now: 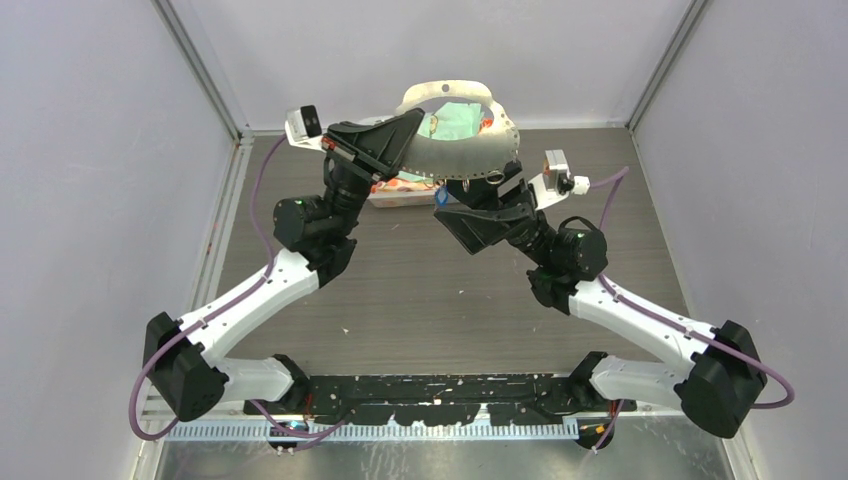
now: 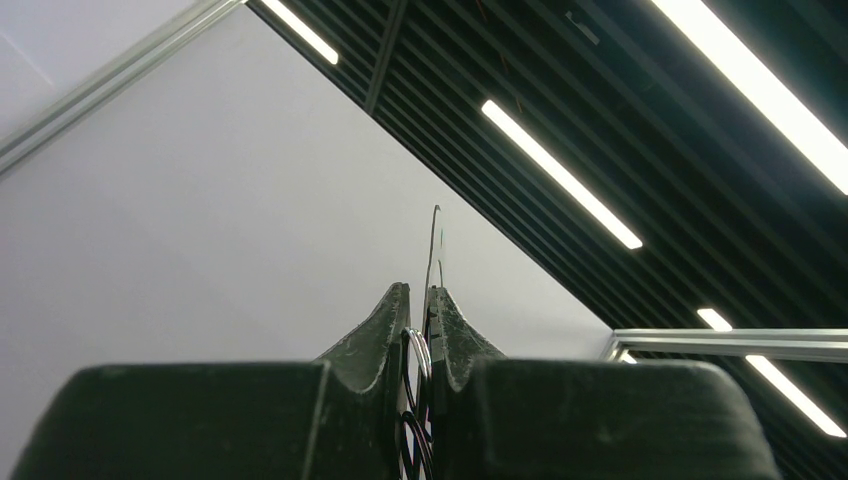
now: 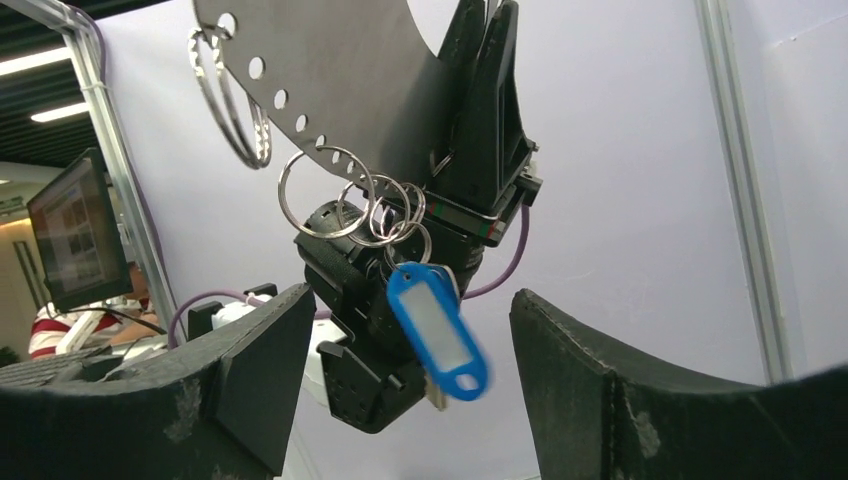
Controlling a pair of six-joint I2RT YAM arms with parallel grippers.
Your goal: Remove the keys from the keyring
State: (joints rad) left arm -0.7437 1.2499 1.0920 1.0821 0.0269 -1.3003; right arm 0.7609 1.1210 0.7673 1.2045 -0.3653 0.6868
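**A:** The keyring [image 3: 340, 80] is held up off the table, pinched at its edge by the left gripper [image 2: 418, 298]. Its jaws are pressed shut on the thin plate.

**B:** And the keys [image 3: 436, 335], where are they found?

**A:** They are seen dangling from a cluster of loops [image 3: 385, 215] threaded through the rim holes, with the blue tag lowest. They hang right between the fingers of the right gripper [image 3: 410, 300], which is spread wide with nothing held.

**B:** So a grasp is called for. How is it best done?

**A:** The tag looks blurred, so some swinging is suspected. Closing is better delayed until it hangs quiet. The tag should be centred and taken across its flat faces, not by an edge, or it may be squeezed out sideways.

**B:** And once it is gripped?

**A:** A straight pull is not advised, as the plate would likely be dragged out of the left pinch. The loop probably has to be turned and worked round through its hole while the plate is kept steady. The neighbouring loops should be left untangled.
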